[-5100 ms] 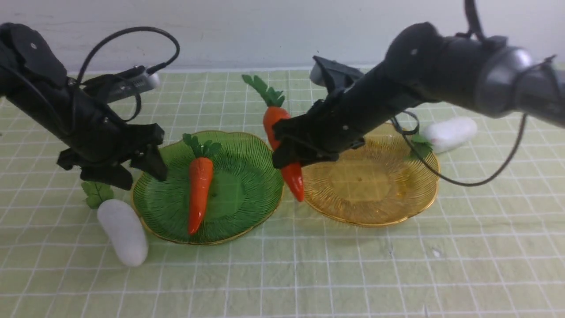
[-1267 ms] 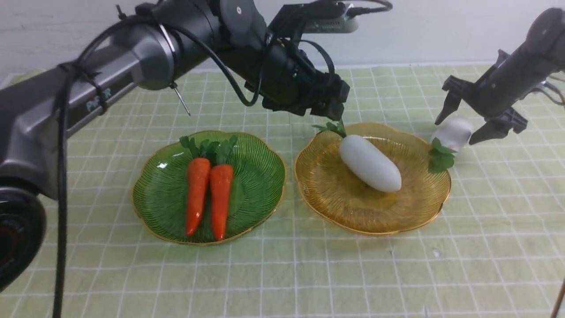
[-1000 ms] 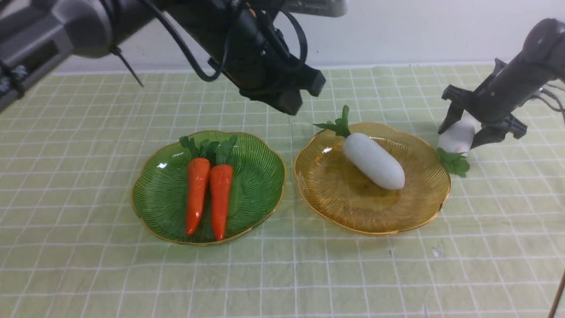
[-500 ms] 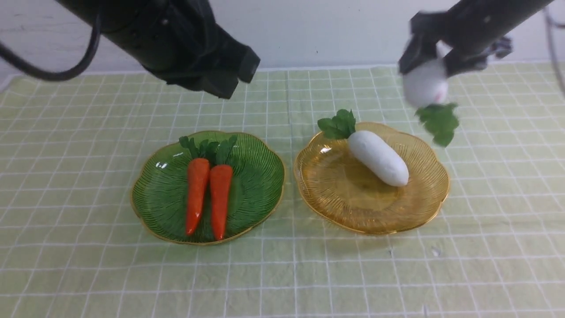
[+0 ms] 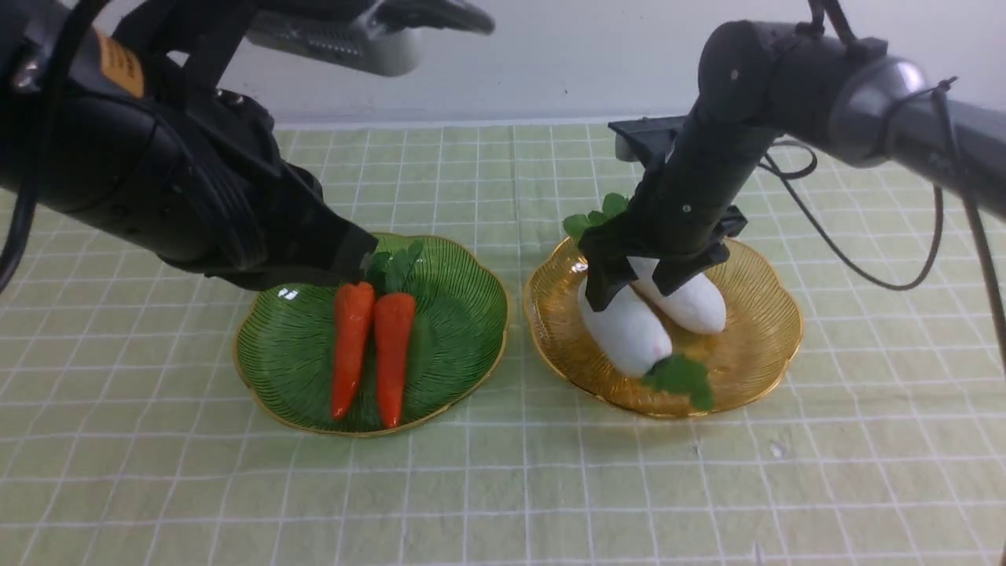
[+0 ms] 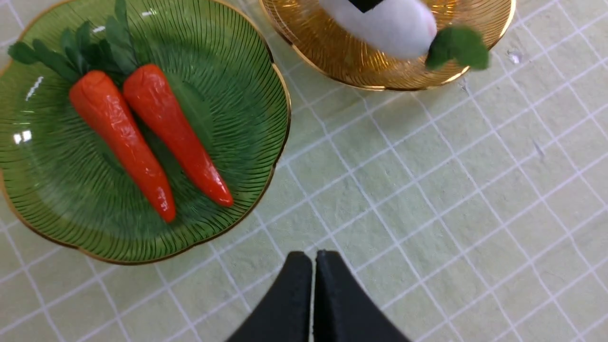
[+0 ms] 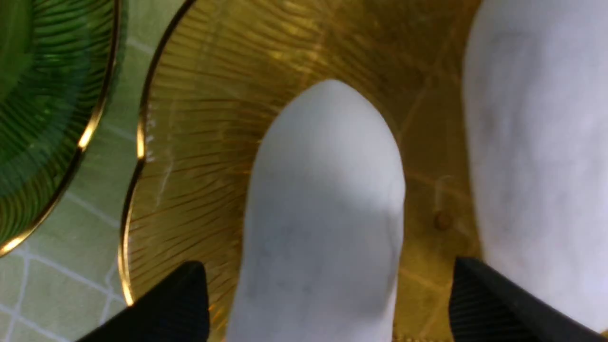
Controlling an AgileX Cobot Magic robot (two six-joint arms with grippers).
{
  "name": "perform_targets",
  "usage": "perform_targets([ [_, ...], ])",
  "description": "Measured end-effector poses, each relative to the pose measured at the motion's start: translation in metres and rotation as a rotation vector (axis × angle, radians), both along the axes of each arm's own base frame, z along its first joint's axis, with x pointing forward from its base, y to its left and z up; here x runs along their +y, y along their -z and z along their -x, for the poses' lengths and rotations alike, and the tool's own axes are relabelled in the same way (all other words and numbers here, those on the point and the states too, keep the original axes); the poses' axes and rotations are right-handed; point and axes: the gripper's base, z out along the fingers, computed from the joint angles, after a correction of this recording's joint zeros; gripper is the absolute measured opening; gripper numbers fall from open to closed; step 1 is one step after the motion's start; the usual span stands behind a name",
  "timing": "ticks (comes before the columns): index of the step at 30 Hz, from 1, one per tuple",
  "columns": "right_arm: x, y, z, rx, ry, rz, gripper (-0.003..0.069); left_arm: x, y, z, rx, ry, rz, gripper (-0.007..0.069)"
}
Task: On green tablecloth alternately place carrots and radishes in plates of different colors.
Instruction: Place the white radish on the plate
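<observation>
Two orange carrots [image 5: 351,346] [image 5: 391,354] lie side by side in the green plate [image 5: 471,346] on the green tablecloth [image 5: 503,503]. Two white radishes lie in the amber plate [image 5: 754,369]: one [image 5: 629,334] with its leaves at the near rim, the other [image 5: 695,303] behind it. My right gripper [image 5: 637,279] is open, low over the amber plate, its fingers astride the nearer radish [image 7: 327,199] with gaps on both sides. My left gripper [image 6: 313,266] is shut and empty, above the cloth near the green plate [image 6: 247,95].
The two plates stand side by side, almost touching, mid-table. A pale wall runs behind the table's far edge. My left arm [image 5: 157,181] hangs over the far left part of the green plate.
My right gripper carried the second radish from the cloth right of the amber plate, up and over, down into that plate, and opened. My left arm pulled back to the left.
</observation>
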Motion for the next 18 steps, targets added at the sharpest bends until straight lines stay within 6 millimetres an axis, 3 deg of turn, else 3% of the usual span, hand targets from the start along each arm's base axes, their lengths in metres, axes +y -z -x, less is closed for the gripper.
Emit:
perform_targets([
  [3,-0.004,-0.009,0.0,-0.033,0.018,0.027,0.0639,0.005,-0.006,0.009,-0.016,-0.02,0.021,-0.0008],
  [6,-0.009,-0.033,0.005,-0.087,0.039,0.038,0.057,0.009,-0.013,0.017,-0.037,-0.038,0.043,-0.0008],
  [7,-0.013,-0.063,0.015,-0.144,0.049,0.019,0.0473,0.012,-0.018,0.023,-0.05,-0.049,0.059,-0.0008],
  [8,-0.015,-0.075,0.02,-0.167,0.054,0.008,0.0419,0.015,-0.022,0.028,-0.063,-0.051,0.068,-0.0008],
  [9,-0.02,-0.101,0.034,-0.214,0.062,-0.013,0.0344,0.017,-0.024,0.031,-0.069,-0.055,0.074,-0.0008],
  [10,-0.021,-0.106,0.036,-0.223,0.063,-0.017,0.0312,0.017,-0.025,0.032,-0.071,-0.056,0.074,-0.0008],
  [11,-0.028,-0.133,0.054,-0.276,0.069,-0.041,0.0214,0.021,-0.03,0.039,-0.088,-0.062,0.089,-0.0008],
  [12,-0.032,-0.147,0.064,-0.304,0.073,-0.054,0.0165,0.023,-0.032,0.043,-0.097,-0.064,0.094,-0.0008],
  [13,-0.041,-0.177,0.09,-0.366,0.076,-0.08,0.0075,0.031,-0.041,0.057,-0.128,-0.071,0.115,-0.0008],
  [14,-0.052,-0.205,0.119,-0.432,0.078,-0.108,0.0032,0.036,-0.046,0.068,-0.152,-0.073,0.128,-0.0008],
  [16,-0.071,-0.232,0.169,-0.512,0.083,-0.137,-0.0003,0.045,-0.052,0.083,-0.196,-0.077,0.147,-0.0008],
  [18,-0.086,-0.244,0.207,-0.614,0.092,-0.179,-0.0011,0.053,-0.055,0.097,-0.244,-0.086,0.162,-0.0008],
])
